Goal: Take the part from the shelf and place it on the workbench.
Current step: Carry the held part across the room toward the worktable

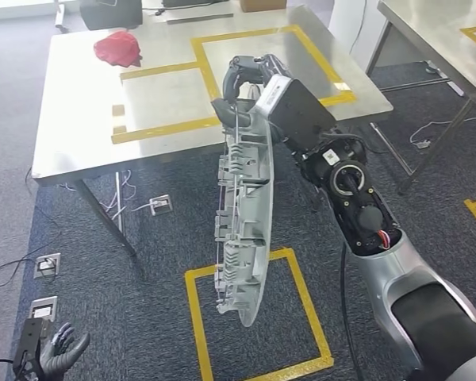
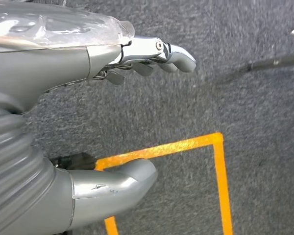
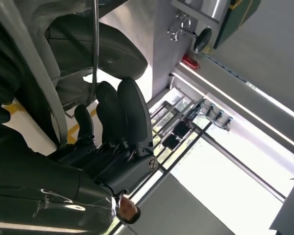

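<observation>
- Bright, even daylight in the head view; pale sheen across the steel table (image 1: 74,135), soft shadow beneath it on the carpet (image 1: 163,238).
- Sharp focus there, slight bending toward the edges.
- Glare streaks along the left robot hand (image 2: 101,98) up close, carpet softly blurred.
- Blown-out white patches in the right wrist view, dark right robot hand (image 3: 112,127) underexposed against them.
</observation>
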Motion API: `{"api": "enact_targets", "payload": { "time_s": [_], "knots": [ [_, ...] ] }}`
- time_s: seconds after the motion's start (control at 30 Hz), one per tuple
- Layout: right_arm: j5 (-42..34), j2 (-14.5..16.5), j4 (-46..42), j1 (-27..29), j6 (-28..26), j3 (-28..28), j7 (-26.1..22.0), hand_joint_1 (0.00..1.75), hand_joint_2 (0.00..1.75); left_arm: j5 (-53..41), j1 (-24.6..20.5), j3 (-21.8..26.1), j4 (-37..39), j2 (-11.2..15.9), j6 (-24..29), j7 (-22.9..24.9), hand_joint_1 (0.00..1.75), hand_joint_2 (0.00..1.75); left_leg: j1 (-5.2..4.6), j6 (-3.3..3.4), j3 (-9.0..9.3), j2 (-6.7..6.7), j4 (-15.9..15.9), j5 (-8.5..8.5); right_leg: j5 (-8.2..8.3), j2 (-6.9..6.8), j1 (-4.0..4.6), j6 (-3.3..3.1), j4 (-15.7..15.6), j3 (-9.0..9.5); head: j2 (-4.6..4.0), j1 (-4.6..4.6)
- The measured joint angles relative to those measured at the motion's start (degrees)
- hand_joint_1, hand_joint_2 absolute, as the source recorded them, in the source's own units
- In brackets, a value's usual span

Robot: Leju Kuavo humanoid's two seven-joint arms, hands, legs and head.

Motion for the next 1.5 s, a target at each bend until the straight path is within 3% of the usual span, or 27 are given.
{"api": "enact_targets", "payload": {
  "time_s": [0.1, 0.13, 0.17, 0.2, 0.27, 0.33, 0.37, 0.5, 0.57, 0.63, 0.67, 0.7, 0.73, 0.77, 0.8, 0.83, 0.87, 1.0, 1.03, 1.13, 1.17, 1.2, 1.23, 1.3, 1.37, 1.5],
  "knots": [
    [-0.03, 0.01, 0.20, -0.27, 0.20, 0.07, -0.44, 1.75, 1.75, 0.28, 0.10, 0.00, 0.00, 0.05, 0.08, -0.23, 0.00, 1.75, 0.09, 0.52, 0.83, -0.02, -0.02, -0.54, -4.66, -0.19, -0.22, 0.61, 11.23, -5.72, 0.00, 0.77],
    [-0.04, 0.02, 0.32, -0.25, 0.24, 0.11, -0.51, 1.75, 1.75, 0.33, 0.20, 0.00, 0.00, 0.04, 0.08, -0.27, 0.00, 1.75, 0.09, 0.54, 1.09, -0.03, 0.01, -0.79, -5.55, -0.21, -0.31, 0.73, 14.47, -7.69, 0.00, 0.91],
    [-0.04, 0.02, 0.46, -0.23, 0.27, 0.16, -0.57, 1.75, 1.75, 0.36, 0.33, 0.00, 0.00, 0.02, 0.08, -0.29, 0.00, 1.75, 0.10, 0.49, 1.46, -0.07, 0.03, -1.10, -5.34, -0.22, -0.41, 0.80, 15.72, -8.79, 0.00, 1.05],
    [-0.07, 0.02, 0.61, -0.24, 0.30, 0.20, -0.65, 1.75, 1.75, 0.39, 0.48, 0.00, 0.00, 0.01, 0.08, -0.33, 0.00, 1.75, 0.11, 0.41, 1.97, -0.13, 0.06, -1.47, -3.83, -0.24, -0.50, 0.76, 14.53, -8.75, 0.00, 1.25],
    [-0.12, 0.02, 0.84, -0.36, 0.30, 0.21, -0.87, 1.75, 1.75, 0.42, 0.71, 0.00, 0.00, -0.01, 0.08, -0.45, 0.00, 1.75, 0.13, 0.13, 3.20, -0.28, 0.06, -2.32, 1.61, -0.26, -0.59, 0.40, 6.79, -6.16, 0.00, 1.78],
    [-0.16, 0.02, 1.09, -0.67, 0.27, 0.22, -1.19, 1.75, 1.75, 0.45, 0.73, 0.00, 0.00, 0.02, 0.08, -0.58, 0.00, 1.75, 0.02, -0.34, 3.84, -0.36, 0.08, -2.99, 4.34, -0.27, -0.33, -0.13, -0.06, -3.49, 0.00, 2.10],
    [-0.17, 0.03, 1.21, -0.82, 0.25, 0.25, -1.32, 1.75, 1.75, 0.45, 0.74, 0.00, 0.00, 0.03, 0.08, -0.63, 0.00, 1.75, -0.04, -0.64, 3.90, -0.34, 0.15, -3.21, 4.41, -0.27, -0.18, -0.45, -1.63, -2.94, 0.00, 2.15],
    [-0.19, 0.08, 1.45, -1.26, 0.20, 0.35, -1.55, 1.75, 1.75, 0.45, 0.71, 0.00, -0.02, 0.16, 0.10, -0.80, 0.00, 1.75, -0.05, -1.84, 3.52, -0.17, 1.99, -4.00, 3.86, -0.33, -0.31, -1.74, -2.86, -1.21, 0.00, 1.80],
    [-0.19, 0.13, 1.52, -1.54, 0.19, 0.43, -1.59, 1.75, 1.75, 0.46, 0.67, 0.00, -0.02, 0.29, 0.15, -0.86, 0.00, 1.75, 0.11, -2.24, 0.08, -0.05, 7.94, -5.98, 3.52, -0.31, -0.44, -2.19, -3.16, -0.46, 0.00, 1.31],
    [-0.19, 0.15, 1.71, -1.51, 0.22, 0.57, -1.62, 1.75, 1.75, 0.48, 0.81, 0.00, -0.02, 0.39, 0.21, -0.86, 0.00, 1.75, 0.14, -2.56, -5.19, -0.04, 15.20, -8.33, 2.94, -0.24, -0.40, -2.45, -3.14, -0.06, 0.00, 0.57],
    [-0.19, 0.15, 1.85, -1.38, 0.23, 0.62, -1.62, 1.75, 1.75, 0.48, 0.94, 0.00, -0.02, 0.39, 0.23, -0.86, 0.00, 1.75, 0.14, -2.60, -7.02, -0.04, 16.90, -8.42, 2.59, -0.18, -0.37, -2.48, -3.11, 0.22, 0.00, 0.35],
    [-0.19, 0.15, 1.99, -1.29, 0.24, 0.64, -1.63, 1.75, 1.75, 0.49, 1.04, 0.00, -0.02, 0.40, 0.24, -0.85, 0.00, 1.75, 0.13, -2.55, -7.73, -0.03, 16.33, -7.20, 2.20, -0.14, -0.34, -2.46, -3.07, 0.63, 0.00, 0.20],
    [-0.19, 0.15, 2.12, -1.25, 0.24, 0.65, -1.66, 1.75, 1.75, 0.50, 1.09, 0.00, -0.02, 0.44, 0.26, -0.85, 0.00, 1.75, 0.13, -2.43, -7.26, -0.03, 13.54, -4.73, 1.75, -0.10, -0.30, -2.40, -3.05, 1.19, 0.00, 0.04],
    [-0.19, 0.15, 2.22, -1.26, 0.25, 0.65, -1.72, 1.75, 1.75, 0.51, 1.11, 0.00, -0.02, 0.50, 0.31, -0.86, 0.00, 1.75, 0.11, -2.23, -5.98, -0.02, 9.29, -1.56, 1.23, -0.10, -0.27, -2.30, -3.03, 1.79, 0.00, -0.11],
    [-0.19, 0.15, 2.32, -1.33, 0.25, 0.65, -1.81, 1.75, 1.75, 0.53, 1.08, 0.00, -0.02, 0.57, 0.37, -0.86, 0.00, 1.75, -0.03, -2.00, -4.63, 0.01, 5.32, 0.59, 0.74, -0.11, -0.20, -2.11, -3.02, 2.36, 0.00, -0.27],
    [-0.19, 0.15, 2.40, -1.45, 0.25, 0.66, -1.91, 1.75, 1.75, 0.54, 1.03, 0.00, -0.02, 0.62, 0.45, -0.87, 0.00, 1.75, -0.20, -1.70, -3.47, 0.03, 2.22, 1.70, 0.31, -0.08, -0.14, -1.84, -3.00, 2.66, 0.00, -0.45],
    [-0.19, 0.15, 2.48, -1.55, 0.26, 0.66, -1.98, 1.75, 1.75, 0.55, 1.02, 0.00, -0.02, 0.65, 0.52, -0.88, 0.00, 1.75, -0.38, -1.35, -2.84, 0.00, 0.57, 2.06, -0.06, -0.06, -0.08, -1.50, -3.03, 2.81, 0.00, -0.56],
    [-0.19, 0.15, 2.75, -1.74, 0.30, 0.67, -2.25, 1.75, 1.75, 0.60, 1.04, 0.00, -0.02, 0.67, 0.61, -0.91, 0.00, 1.75, -0.21, 0.04, -1.40, -0.12, -0.12, 1.12, -1.29, -0.12, -0.03, -0.25, -1.19, 2.78, 0.00, -0.21],
    [-0.19, 0.15, 2.78, -1.84, 0.30, 0.66, -2.32, 1.75, 1.75, 0.62, 1.01, 0.00, -0.02, 0.67, 0.62, -0.92, 0.00, 1.75, -0.13, 0.32, -0.84, -0.16, -0.19, 0.89, -2.06, -0.20, -0.09, 0.04, 1.23, 1.63, 0.00, 0.03],
    [-0.19, 0.15, 2.97, -1.82, 0.29, 0.67, -2.43, 1.75, 1.75, 0.64, 1.04, 0.00, -0.02, 0.60, 0.67, -0.94, 0.00, 1.75, -0.08, 0.73, 0.44, -0.18, -0.25, -0.17, -5.83, -0.30, -0.25, 0.64, 12.91, -5.28, 0.00, 0.73],
    [-0.19, 0.15, 3.07, -1.69, 0.30, 0.68, -2.42, 1.75, 1.75, 0.64, 1.08, 0.00, -0.02, 0.55, 0.67, -0.94, 0.00, 1.75, -0.08, 0.73, 0.95, -0.21, -0.24, -0.60, -6.58, -0.31, -0.29, 0.76, 15.14, -7.13, 0.00, 0.90],
    [-0.19, 0.15, 3.18, -1.60, 0.30, 0.69, -2.42, 1.75, 1.75, 0.64, 1.12, 0.00, -0.02, 0.51, 0.67, -0.94, 0.00, 1.75, -0.09, 0.69, 1.57, -0.29, -0.23, -1.08, -6.21, -0.32, -0.32, 0.76, 15.28, -8.05, 0.00, 1.09],
    [-0.19, 0.15, 3.26, -1.56, 0.30, 0.69, -2.43, 1.75, 1.75, 0.64, 1.15, 0.00, -0.02, 0.48, 0.67, -0.94, 0.00, 1.75, -0.09, 0.63, 2.30, -0.38, -0.22, -1.57, -4.49, -0.32, -0.33, 0.64, 13.25, -7.93, 0.00, 1.35],
    [-0.19, 0.15, 3.39, -1.65, 0.27, 0.67, -2.49, 1.75, 1.75, 0.63, 1.18, 0.00, -0.02, 0.41, 0.67, -0.95, 0.00, 1.75, -0.13, 0.38, 3.73, -0.52, -0.21, -2.61, 1.59, -0.31, -0.19, 0.00, 5.24, -5.94, 0.00, 1.87],
    [-0.19, 0.16, 3.58, -1.89, 0.18, 0.68, -2.55, 1.75, 1.75, 0.61, 1.18, 0.00, -0.02, 0.33, 0.64, -1.01, 0.00, 1.75, -0.27, -0.12, 4.34, -0.62, -0.22, -3.43, 4.79, -0.35, 0.15, -0.77, -1.04, -3.94, 0.00, 2.09],
    [-0.19, 0.16, 3.66, -2.07, -0.02, 0.66, -2.38, 1.75, 1.75, 0.45, 1.05, 0.00, -0.04, 0.23, 0.42, -1.02, 0.00, 1.75, -0.34, -1.25, 4.43, -0.43, 0.90, -4.28, 4.25, -0.36, 0.07, -2.03, -3.61, -1.65, 0.00, 1.90]
  ]
}}
